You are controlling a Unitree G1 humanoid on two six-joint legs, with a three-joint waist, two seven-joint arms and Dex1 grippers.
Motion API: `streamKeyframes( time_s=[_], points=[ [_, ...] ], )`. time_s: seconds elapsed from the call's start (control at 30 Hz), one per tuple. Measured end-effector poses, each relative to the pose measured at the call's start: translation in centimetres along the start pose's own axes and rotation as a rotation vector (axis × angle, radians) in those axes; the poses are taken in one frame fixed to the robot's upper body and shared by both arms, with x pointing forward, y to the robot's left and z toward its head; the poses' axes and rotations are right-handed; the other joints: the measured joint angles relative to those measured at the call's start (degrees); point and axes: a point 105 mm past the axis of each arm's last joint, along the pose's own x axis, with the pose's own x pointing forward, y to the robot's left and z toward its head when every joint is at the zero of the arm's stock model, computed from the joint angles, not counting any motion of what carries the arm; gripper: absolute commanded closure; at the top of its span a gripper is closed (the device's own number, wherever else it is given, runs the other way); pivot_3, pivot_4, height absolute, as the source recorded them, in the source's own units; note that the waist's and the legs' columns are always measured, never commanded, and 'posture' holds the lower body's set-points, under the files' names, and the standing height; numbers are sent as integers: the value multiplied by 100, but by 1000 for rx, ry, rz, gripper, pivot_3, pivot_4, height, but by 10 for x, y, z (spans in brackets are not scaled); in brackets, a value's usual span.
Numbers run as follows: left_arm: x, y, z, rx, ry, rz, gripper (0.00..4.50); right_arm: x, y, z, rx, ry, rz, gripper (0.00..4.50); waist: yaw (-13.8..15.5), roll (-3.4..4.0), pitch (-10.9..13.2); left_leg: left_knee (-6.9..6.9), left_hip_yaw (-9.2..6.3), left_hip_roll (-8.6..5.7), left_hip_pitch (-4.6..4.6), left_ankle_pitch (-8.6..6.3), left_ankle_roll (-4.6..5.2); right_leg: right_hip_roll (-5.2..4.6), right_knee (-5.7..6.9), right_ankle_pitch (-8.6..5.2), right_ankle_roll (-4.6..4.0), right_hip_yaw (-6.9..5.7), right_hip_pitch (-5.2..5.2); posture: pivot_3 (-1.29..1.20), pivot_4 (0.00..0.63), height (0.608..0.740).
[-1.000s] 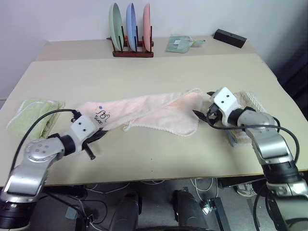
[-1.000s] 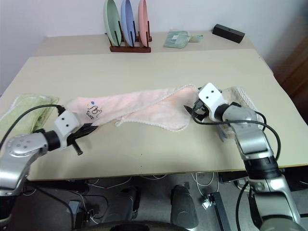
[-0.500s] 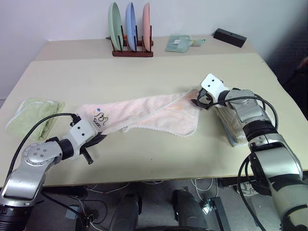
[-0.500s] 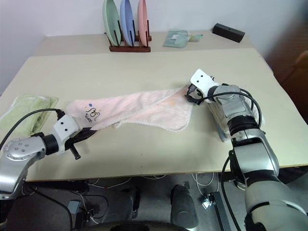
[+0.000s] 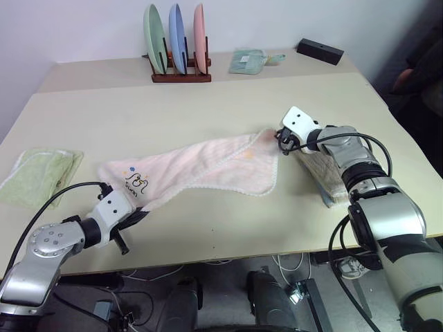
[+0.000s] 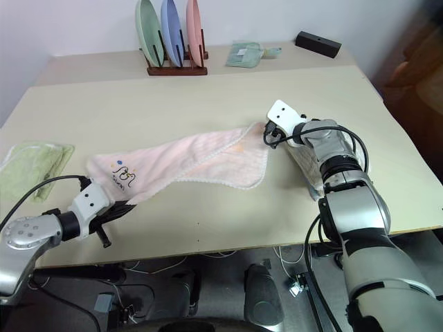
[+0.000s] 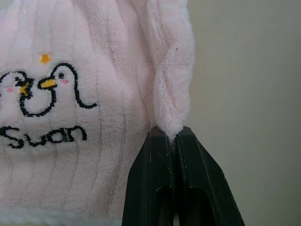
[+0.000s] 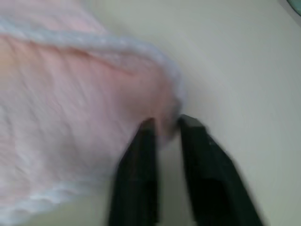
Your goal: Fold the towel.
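Item: the towel (image 5: pixel 201 166), pale pink, lying stretched across the middle of the table (image 5: pixel 208 111), swan drawing (image 7: pixel 42 89) at its near-left end.
Left gripper (image 7: pixel 171 136): I see it clenched on the towel's near-left edge.
Right gripper (image 8: pixel 162 125): fingers (image 8: pixel 141 141) astride the far-right corner, a gap between them; I cannot tell whether they grasp it.

Left hand (image 7: pixel 172 136) pinched closed, right hand (image 8: pixel 164 127) fingers slightly parted

The right gripper (image 5: pixel 280 136) reaches farther out and its fingers narrow around the pink towel's (image 5: pixel 201 164) far-right corner
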Motion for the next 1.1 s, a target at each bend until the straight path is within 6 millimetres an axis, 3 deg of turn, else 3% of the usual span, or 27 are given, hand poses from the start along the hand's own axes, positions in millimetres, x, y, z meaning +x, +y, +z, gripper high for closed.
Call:
streamKeyframes(
  time_s=[0.1, 0.33, 0.5, 0.6, 0.93, 1.0, 1.1],
  points=[
    [-1, 0, -1, 5, -3, 1, 4500, 0, -3, 2, -10, 2, -19, 637, -5, 1, 0, 0, 0, 0, 0, 0, 0, 0, 1, 0, 0, 1, -1, 0, 150, 740],
    [-2, 0, -4, 17, -14, 3, 4500, 7, 3, 5, -27, 11, -11, 637, -13, 3, 0, -1, 0, 0, 2, 0, 0, 0, 6, 0, 0, 1, -3, 0, 150, 740],
    [-3, 0, -6, 21, -19, 0, 4500, 13, 10, 17, -47, -40, 15, 2762, -15, 4, 0, -1, 1, 0, 3, 0, 0, 0, 12, 0, 0, 3, -5, 0, 150, 740],
    [-3, -1, -8, 19, -19, 1, 4500, 16, 12, 23, -39, -60, 15, 4354, -13, 5, 0, -1, 0, 0, 3, 0, 0, 0, 13, 0, 0, 2, -6, 0, 150, 740],
    [-2, 4, -5, -1, -50, 41, 4500, 9, 4, 27, -130, -92, -14, 4443, -11, 12, 3, -2, 1, 0, 3, 0, 0, 1, 15, 0, 0, 4, -7, 0, 150, 740],
    [0, 25, 5, -56, -110, 136, 4500, 1, -7, 30, -169, -106, -52, 4443, 28, 13, 6, 2, -5, -1, 0, 1, -2, 1, 21, 1, 0, -1, -7, 0, 150, 740],
    [1, 83, 43, -62, -242, 347, 4500, -10, -26, 49, -231, -147, -125, 4443, 77, 10, 10, 12, -8, -3, -2, 8, -14, 1, 37, 3, -1, -1, -12, 0, 150, 740]
  ],
)
